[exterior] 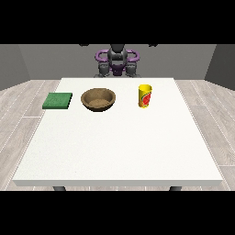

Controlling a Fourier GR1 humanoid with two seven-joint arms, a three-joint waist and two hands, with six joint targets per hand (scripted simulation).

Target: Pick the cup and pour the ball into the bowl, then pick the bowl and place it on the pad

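Observation:
A yellow cup (145,95) with a red mark stands upright on the white table (119,147), right of centre towards the far side. No ball shows; the cup's inside is hidden from here. A brown bowl (98,99) sits to the cup's left, and a flat green pad (58,100) lies further left, near the table's left edge. The robot holds both arms close to its body behind the far edge. The hand at the view's left (104,69) and the hand at the view's right (132,69) are well back from all three things and touch nothing.
The table's near half is bare white surface. Wooden floor surrounds the table and grey walls stand behind the robot.

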